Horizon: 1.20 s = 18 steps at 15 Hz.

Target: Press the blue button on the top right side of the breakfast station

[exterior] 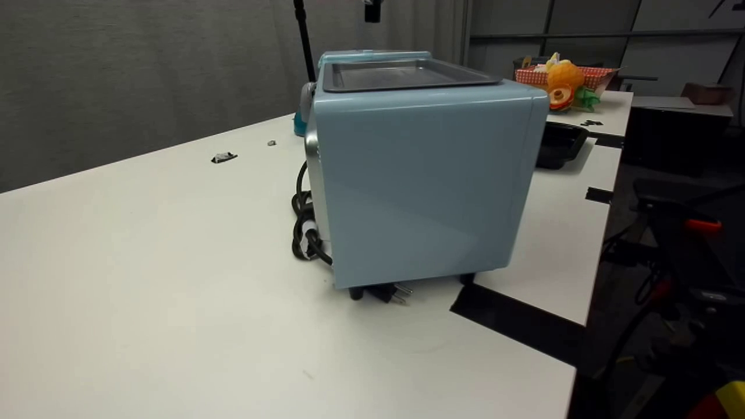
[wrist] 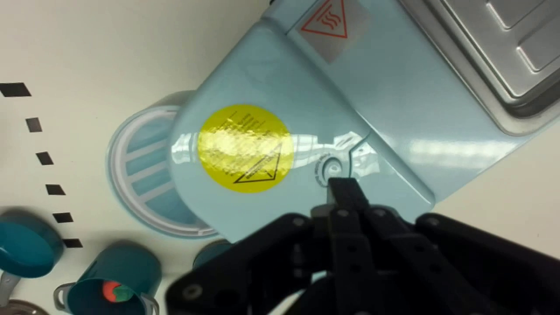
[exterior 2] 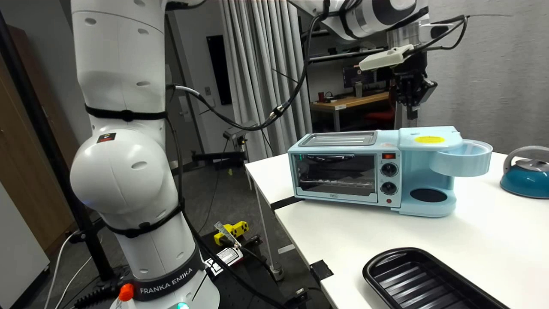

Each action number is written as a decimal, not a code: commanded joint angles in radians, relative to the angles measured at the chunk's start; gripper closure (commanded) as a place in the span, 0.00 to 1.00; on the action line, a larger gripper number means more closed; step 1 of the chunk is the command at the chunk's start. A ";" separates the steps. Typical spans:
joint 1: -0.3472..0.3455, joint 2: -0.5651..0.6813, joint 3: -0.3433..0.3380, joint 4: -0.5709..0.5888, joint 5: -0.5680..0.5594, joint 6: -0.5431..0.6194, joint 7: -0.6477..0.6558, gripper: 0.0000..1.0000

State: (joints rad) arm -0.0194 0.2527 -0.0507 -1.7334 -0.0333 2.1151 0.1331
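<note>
The pale blue breakfast station (exterior: pixel 425 186) stands on the white table, also seen in an exterior view (exterior 2: pixel 388 193) and the wrist view (wrist: pixel 385 83). In the wrist view the round blue button (wrist: pixel 332 168) sits on its top, between a yellow sticker (wrist: pixel 246 148) and a seam. My gripper (wrist: pixel 348 192) is shut and empty, its fingertips overlapping the button's lower edge in that view. In an exterior view the gripper (exterior 2: pixel 411 113) points down above the station's top, with a visible gap between. Only its dark tip (exterior: pixel 372 11) shows in an exterior view (exterior: pixel 372 11).
A black ribbed pan (exterior 2: pixel 429 279) lies near the table edge. A teal kettle (exterior 2: pixel 527 178) stands beyond the station's round blue basket (exterior 2: pixel 463 163). Teal pots (wrist: pixel 127 267) show in the wrist view. A coiled black cord (exterior: pixel 305 227) lies behind the station.
</note>
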 commanded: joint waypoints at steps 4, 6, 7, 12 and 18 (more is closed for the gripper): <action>-0.008 -0.220 -0.001 -0.169 -0.016 0.021 -0.029 1.00; -0.010 -0.265 0.000 -0.203 -0.017 0.024 -0.032 1.00; -0.011 -0.285 0.000 -0.218 -0.016 0.028 -0.033 1.00; -0.013 -0.360 0.004 -0.278 -0.034 0.052 -0.032 0.52; -0.015 -0.411 0.006 -0.327 -0.048 0.072 -0.038 0.08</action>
State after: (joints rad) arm -0.0236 -0.1051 -0.0504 -2.0026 -0.0568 2.1448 0.1136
